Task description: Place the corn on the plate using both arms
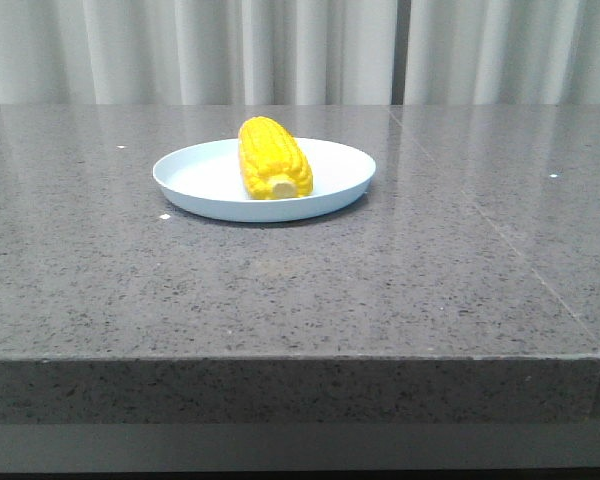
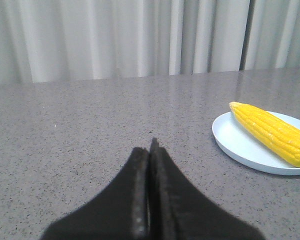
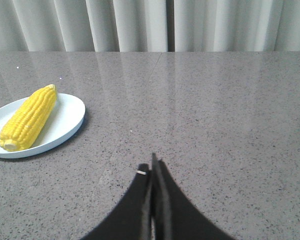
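The yellow corn lies on the pale blue-white plate near the middle of the grey table, its pale stub end toward the front. Neither arm shows in the front view. In the left wrist view my left gripper is shut and empty above bare table, well apart from the plate and the corn. In the right wrist view my right gripper is likewise shut with nothing in it, away from the plate and the corn.
The speckled grey stone table ends in a front edge close to the camera, with a seam running along its right part. Pale curtains hang behind the table.
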You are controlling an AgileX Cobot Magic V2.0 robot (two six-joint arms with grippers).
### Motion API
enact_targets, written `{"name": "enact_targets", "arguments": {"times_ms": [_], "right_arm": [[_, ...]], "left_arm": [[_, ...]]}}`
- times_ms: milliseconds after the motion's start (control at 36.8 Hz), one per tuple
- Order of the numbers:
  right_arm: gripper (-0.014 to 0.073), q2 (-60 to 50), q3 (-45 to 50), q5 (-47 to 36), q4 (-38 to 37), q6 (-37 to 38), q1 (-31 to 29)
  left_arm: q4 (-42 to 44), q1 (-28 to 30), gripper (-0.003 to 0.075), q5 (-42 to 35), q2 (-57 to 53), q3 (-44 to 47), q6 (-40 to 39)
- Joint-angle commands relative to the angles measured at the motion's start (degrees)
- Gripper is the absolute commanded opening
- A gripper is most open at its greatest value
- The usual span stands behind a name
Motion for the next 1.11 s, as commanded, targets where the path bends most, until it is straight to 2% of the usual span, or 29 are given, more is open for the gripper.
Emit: {"name": "enact_targets", "arguments": {"times_ms": [0, 706, 978, 1086], "right_arm": [[-0.0069, 0.6, -1.4, -5.0, -1.2, 0.0, -0.3], [-0.0069, 0.6, -1.4, -5.0, -1.2, 0.0, -0.3], [-0.0069, 0.6, -1.4, -5.0, -1.2, 0.0, -0.3], [-0.0069, 0.6, -1.4, -5.0, -1.2, 0.0, -0.3]], "left_arm": [[0.1, -0.1, -0.002, -4.7, 0.7, -1.6, -0.5], [-0.3, 0.2, -0.002, -6.0, -0.1, -0.7, -0.4], [-6.4, 8.3, -0.002, -7.5, -7.5, 7.2, 0.1], [-10.1, 12.3, -0.002, -9.3, -9.6, 11.7, 3.8]]}}
